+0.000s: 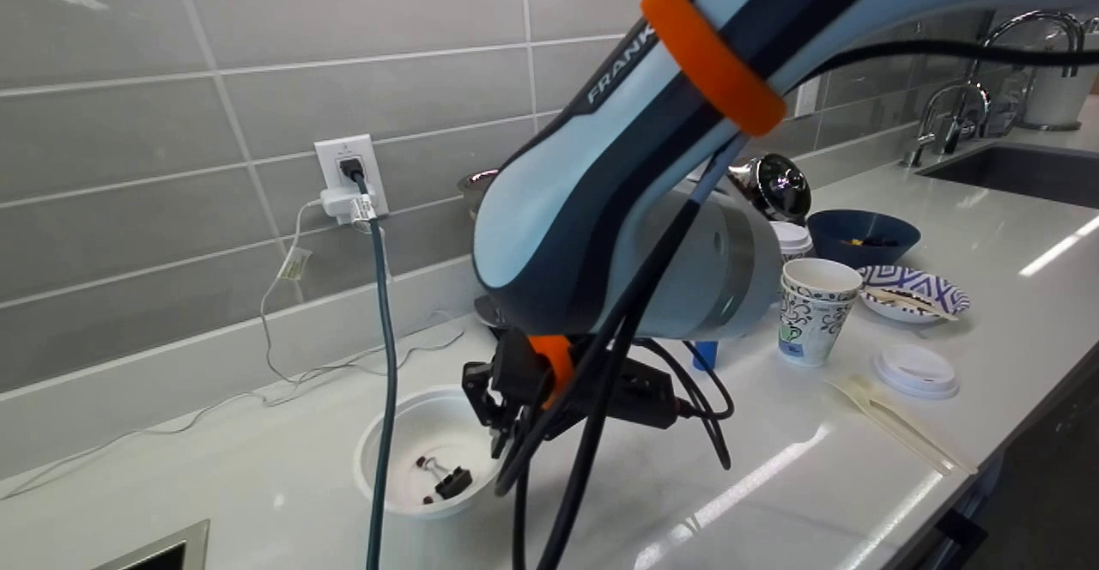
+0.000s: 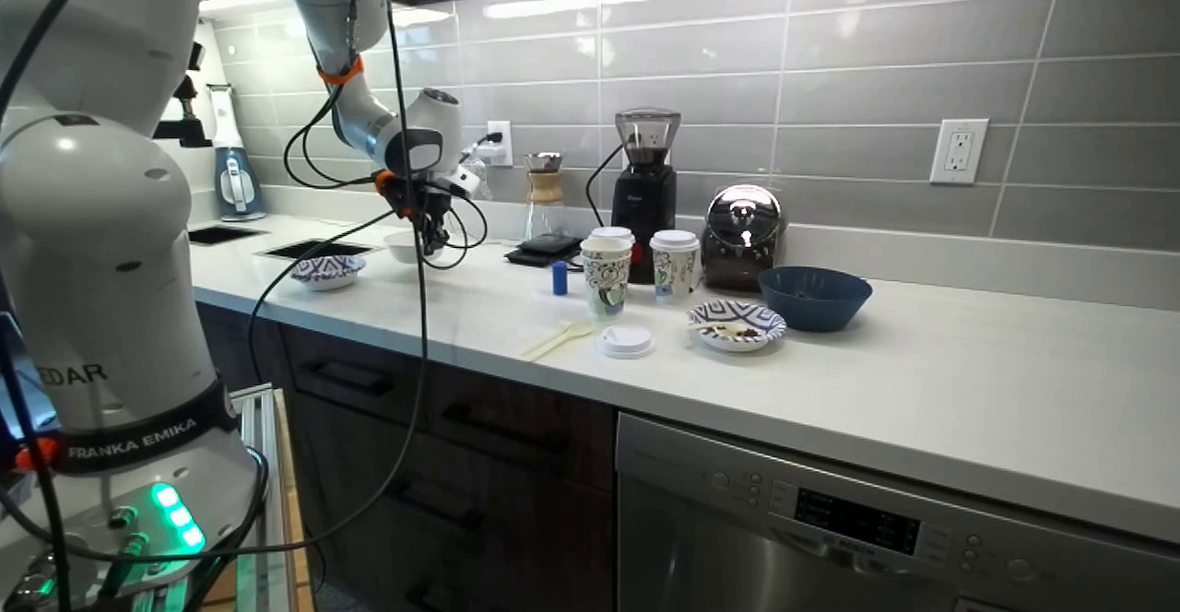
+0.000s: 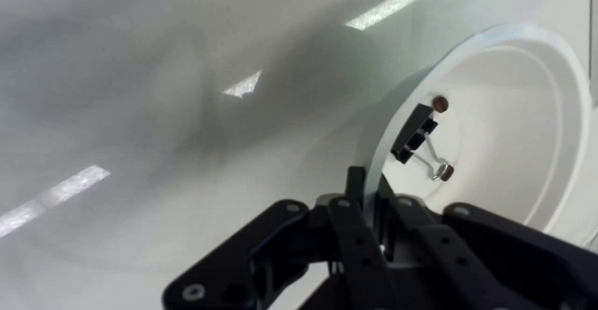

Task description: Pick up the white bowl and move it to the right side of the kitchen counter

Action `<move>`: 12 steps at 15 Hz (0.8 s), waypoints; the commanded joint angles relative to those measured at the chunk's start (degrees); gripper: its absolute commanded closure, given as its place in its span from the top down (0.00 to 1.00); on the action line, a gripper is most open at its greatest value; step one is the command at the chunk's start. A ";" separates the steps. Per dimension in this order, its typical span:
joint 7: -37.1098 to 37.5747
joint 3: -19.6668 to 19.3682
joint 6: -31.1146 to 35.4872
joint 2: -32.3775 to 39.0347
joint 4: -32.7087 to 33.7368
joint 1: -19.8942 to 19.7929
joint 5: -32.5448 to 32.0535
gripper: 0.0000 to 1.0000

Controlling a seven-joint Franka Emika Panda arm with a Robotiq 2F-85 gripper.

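The white bowl [image 1: 442,424] is at the left part of the kitchen counter [image 1: 713,476] in an exterior view, with a black binder clip [image 3: 416,132] and small brown bits inside. It is small and partly hidden behind the gripper in an exterior view [image 2: 403,245]. In the wrist view the bowl [image 3: 509,114] fills the right side. My gripper [image 3: 369,186] is shut on its near rim, one finger outside and one inside. The gripper also shows in both exterior views [image 1: 496,443] [image 2: 433,241]. I cannot tell whether the bowl is lifted off the counter.
Paper cups [image 2: 607,282], a white lid [image 2: 625,342], a pale spoon [image 2: 560,339], a blue-patterned plate [image 2: 736,340] and a dark blue bowl [image 2: 816,299] stand along the counter. A coffee grinder [image 2: 645,197] is behind. A power cord [image 1: 384,364] hangs in front of the bowl.
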 commanded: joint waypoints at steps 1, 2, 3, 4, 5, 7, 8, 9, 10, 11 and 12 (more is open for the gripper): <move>0.79 -0.48 2.16 -5.65 -5.93 -2.68 3.76 0.01; 1.34 -1.11 2.48 -6.83 -7.39 -3.09 3.85 0.01; 1.81 -1.66 3.03 -8.04 -8.87 -3.49 3.98 0.01; 2.67 -2.36 3.63 -9.77 -10.94 -3.86 4.05 0.01; 2.76 -2.45 4.21 -11.25 -12.76 -4.58 4.93 0.01; 3.58 -2.86 5.91 -14.71 -16.79 -5.75 7.18 0.01; 3.57 -2.73 6.69 -16.27 -18.55 -6.47 8.87 0.01; 4.14 -3.09 7.48 -17.83 -20.38 -6.79 9.99 0.01; 4.67 -3.52 8.01 -19.34 -22.04 -7.00 10.88 0.01; 4.91 -3.88 8.36 -20.73 -23.51 -7.12 11.93 0.01; 5.33 -4.34 8.65 -22.01 -24.95 -7.17 12.85 0.01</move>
